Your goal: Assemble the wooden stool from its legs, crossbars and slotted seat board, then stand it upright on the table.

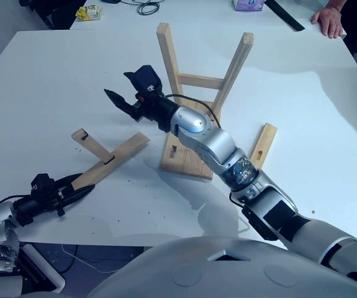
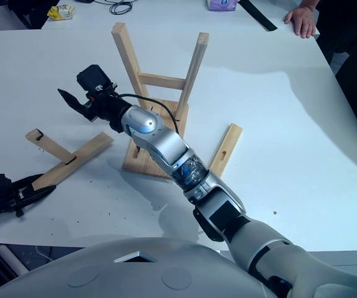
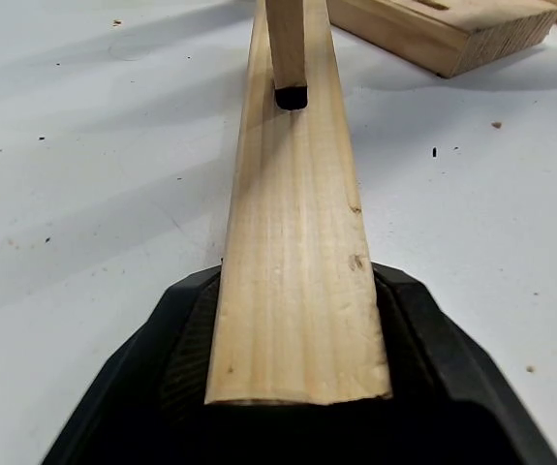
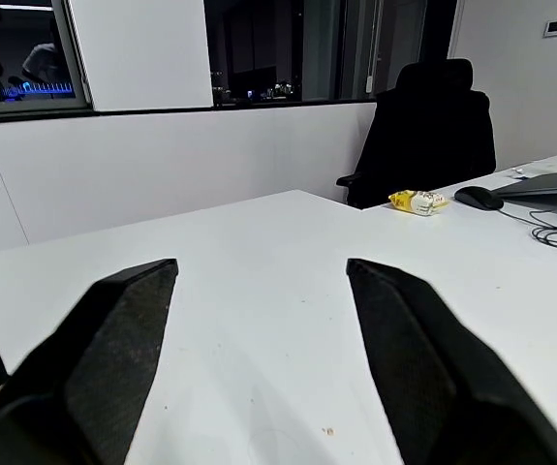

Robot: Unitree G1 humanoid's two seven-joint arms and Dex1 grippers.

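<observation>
Right arm [image 1: 212,143], nearest the lens: stretches diagonally from the near right edge over the table, crossing in front of the seat board.

White table [image 1: 54,74]: bears every wooden part.

Seat board [image 1: 187,164]: lies flat near the table's middle, slotted face up, partly covered by the arm.

Left upright leg [image 1: 169,56] and right upright leg [image 1: 235,65]: rise from the far part of the board, joined partway up by the upper crossbar [image 1: 200,81]; lower ends hidden behind the arm.

Held leg [image 1: 122,152]: lies flat on the table left of the seat board, far end near the board's left edge without touching, near end in the left gripper.

Loose leg [image 1: 262,146]: lies flat just right of the seat board, apart from it, slot visible.

Lower crossbar [image 1: 91,144]: sits in a slot in the held leg and stands up from the leg's upper face.

Right gripper [image 1: 121,87]: hangs above the table left of the upright legs, fingers spread wide, nothing between them.

Left gripper [image 1: 79,184]: rests low at the near left edge, clamped on the held leg's end, black fingers [image 3: 433,329] pressing both sides of the wood.

Yellow packet [image 1: 88,11]: lies far off, beyond the table's far left corner.
</observation>
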